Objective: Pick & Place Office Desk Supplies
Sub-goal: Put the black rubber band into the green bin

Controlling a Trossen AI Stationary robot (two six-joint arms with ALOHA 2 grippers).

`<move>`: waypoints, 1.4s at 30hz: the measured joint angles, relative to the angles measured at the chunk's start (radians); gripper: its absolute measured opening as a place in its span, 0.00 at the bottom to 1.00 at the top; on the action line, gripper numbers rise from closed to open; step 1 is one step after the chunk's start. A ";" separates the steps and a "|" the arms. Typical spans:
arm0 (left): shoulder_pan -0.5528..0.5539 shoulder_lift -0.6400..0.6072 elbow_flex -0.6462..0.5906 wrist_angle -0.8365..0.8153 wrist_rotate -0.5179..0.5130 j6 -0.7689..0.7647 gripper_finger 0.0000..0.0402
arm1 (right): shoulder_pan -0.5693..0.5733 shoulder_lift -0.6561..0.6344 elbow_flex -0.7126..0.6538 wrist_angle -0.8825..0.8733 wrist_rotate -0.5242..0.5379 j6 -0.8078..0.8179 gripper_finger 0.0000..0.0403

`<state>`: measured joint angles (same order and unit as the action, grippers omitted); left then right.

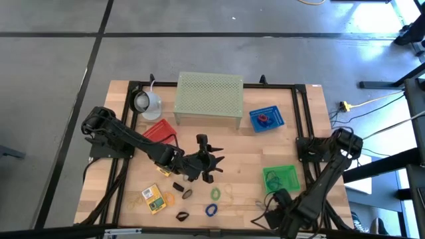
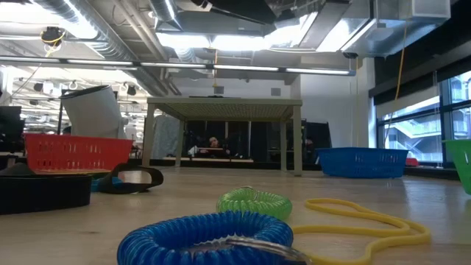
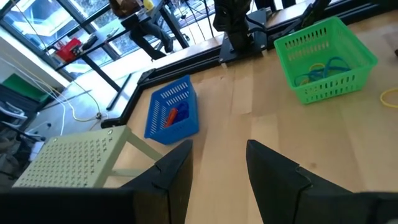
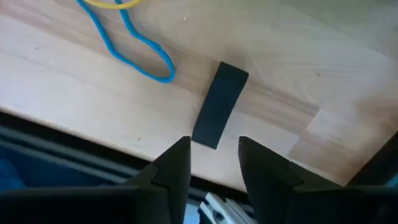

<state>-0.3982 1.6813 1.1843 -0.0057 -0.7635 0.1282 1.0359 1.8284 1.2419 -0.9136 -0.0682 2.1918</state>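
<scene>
Near edge of counter (image 1: 312, 99): blue loop (image 2: 206, 237), green loop (image 2: 255, 202) and a yellow band (image 2: 368, 221) lie loose, with black bands (image 1: 182, 215) and a yellow packet (image 1: 154, 198) to the left.
Risk: loops are springy and may slip or roll from a pinch; the items lie close together, so a descent could nudge neighbours.
Right claw (image 4: 214, 158): at the near right edge, hanging over a black strip (image 4: 219, 104) and a blue band (image 4: 140, 46); narrowly parted, holding nothing. Risk: the flat strip offers little to grip.
Left claw (image 3: 217, 171): mid-counter, above the surface, moderately parted, empty, touching nothing.
Farther: green basket (image 1: 281, 179), blue basket (image 1: 267, 119), red basket (image 1: 159, 131). Risk: sorting an item into the wrong basket.
</scene>
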 joint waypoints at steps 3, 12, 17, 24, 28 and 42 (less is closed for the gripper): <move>-0.001 0.000 0.000 -0.007 0.001 -0.010 0.36 | -0.004 0.019 0.000 0.001 0.004 0.000 0.40; 0.001 0.000 0.000 -0.006 0.002 -0.010 0.36 | -0.006 0.084 0.000 0.029 0.000 0.000 0.54; 0.001 0.000 0.000 -0.002 0.002 -0.010 0.36 | -0.006 0.121 0.000 0.028 0.000 -0.001 0.55; 0.009 0.000 0.000 0.017 -0.002 0.031 0.36 | -0.007 0.136 0.003 0.035 0.001 -0.004 0.51; 0.024 0.000 0.000 0.025 -0.002 0.032 0.36 | -0.007 0.137 0.003 0.043 0.005 -0.013 0.42; 0.054 0.000 0.000 0.026 -0.003 0.035 0.36 | -0.003 0.134 0.023 0.024 0.023 -0.114 0.04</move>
<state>-0.3439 1.6817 1.1847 0.0203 -0.7661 0.1630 1.0327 1.9621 1.2646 -0.8891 -0.0450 2.0779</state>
